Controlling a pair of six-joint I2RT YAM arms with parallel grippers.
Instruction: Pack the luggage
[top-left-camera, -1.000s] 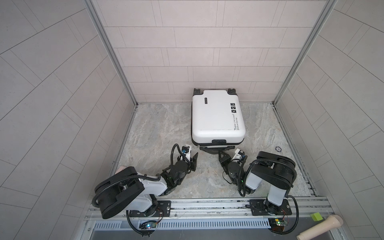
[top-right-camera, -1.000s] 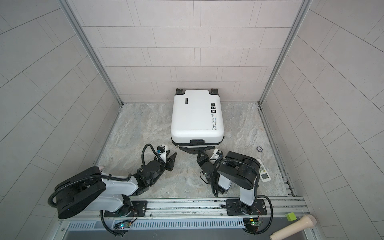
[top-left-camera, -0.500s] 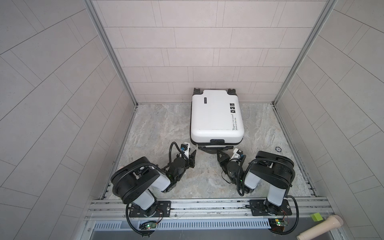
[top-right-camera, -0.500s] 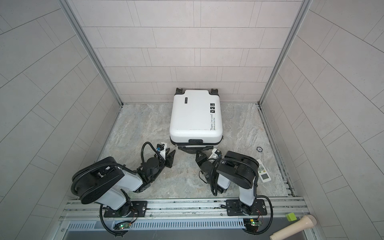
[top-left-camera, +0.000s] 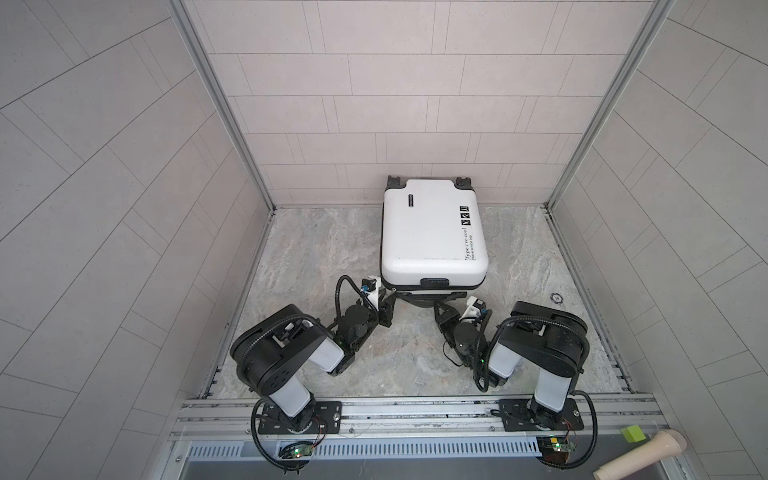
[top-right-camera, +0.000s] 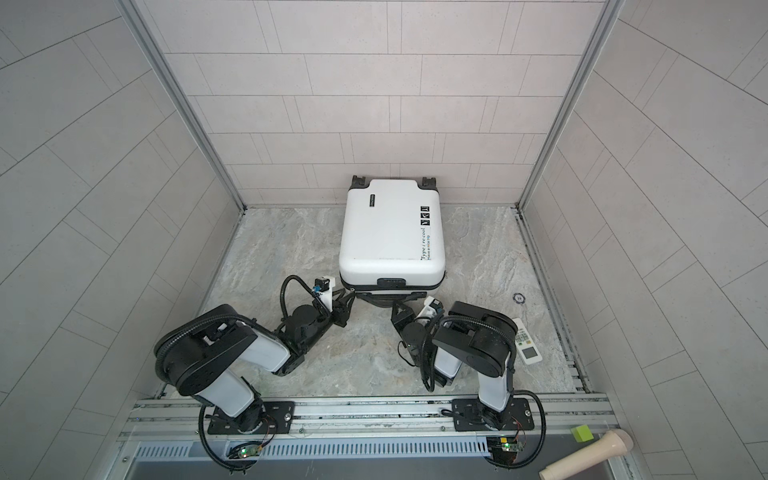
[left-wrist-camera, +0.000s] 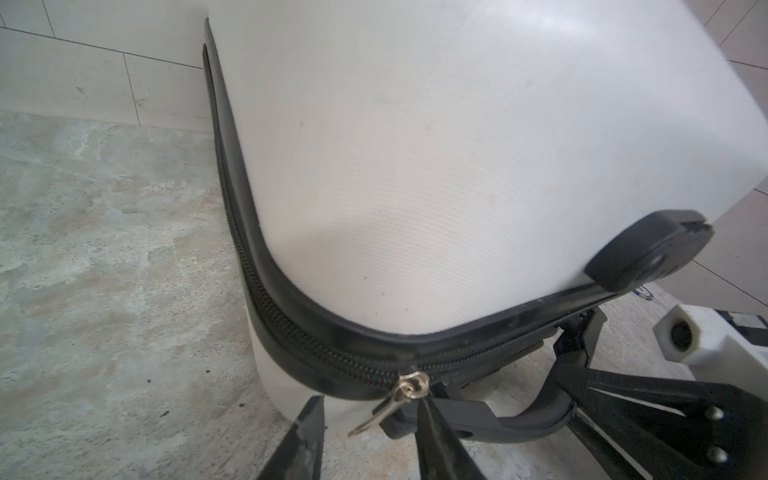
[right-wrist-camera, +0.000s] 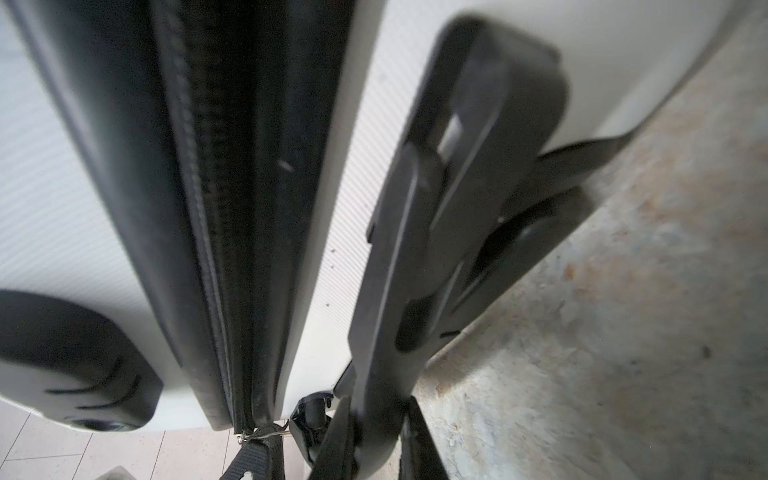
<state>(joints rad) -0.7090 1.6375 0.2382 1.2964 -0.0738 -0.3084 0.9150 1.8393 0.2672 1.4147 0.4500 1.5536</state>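
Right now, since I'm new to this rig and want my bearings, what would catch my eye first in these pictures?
The small white hard-shell suitcase lies flat, lid up, toward the back of the marbled grey floor. Both arms crowd its near edge: the left gripper stands open around the silver metal zipper pull, and the right gripper is clamped on the black plastic carry handle.

The left arm and the right arm are built alike: black rounded joint housings are joined by white link covers. A ribbed black cable is run along each. Black base plates are screwed to a silver rail (a small board with a green light is hung below each). Black tapered fingers are fitted.
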